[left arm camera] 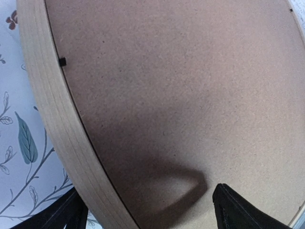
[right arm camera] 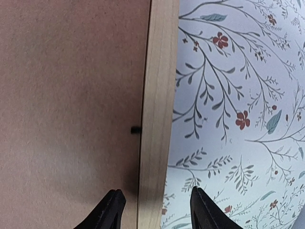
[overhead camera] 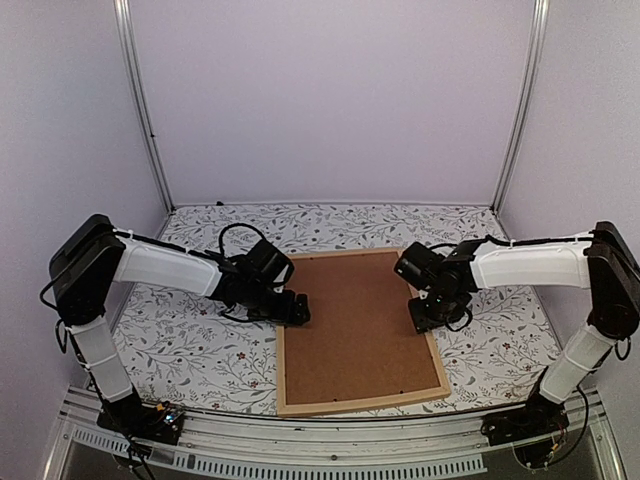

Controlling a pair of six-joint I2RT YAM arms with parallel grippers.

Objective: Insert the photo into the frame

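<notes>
Floral-print tablecloth [overhead camera: 180, 350] between pale lilac walls [overhead camera: 330, 100], with the frame [overhead camera: 360, 403] flat on it, back side up.
Large rectangle of thin, pale natural-wood strips with fine grain along the rails, filled edge to edge by a plain brown backing board [overhead camera: 355, 320]; set slightly askew near the cloth's front edge. Small black tab [right arm camera: 136, 129] at the inner edge of the right rail, a like one at the left. At the left rail, the left gripper [overhead camera: 297, 310] with jaws spread wide, straddling the wood: one finger above the cloth, the other above the board, clamped on nothing. At the right rail, the right gripper [overhead camera: 425, 318] likewise astride, jaws apart, a gap showing on each side of the strip.
</notes>
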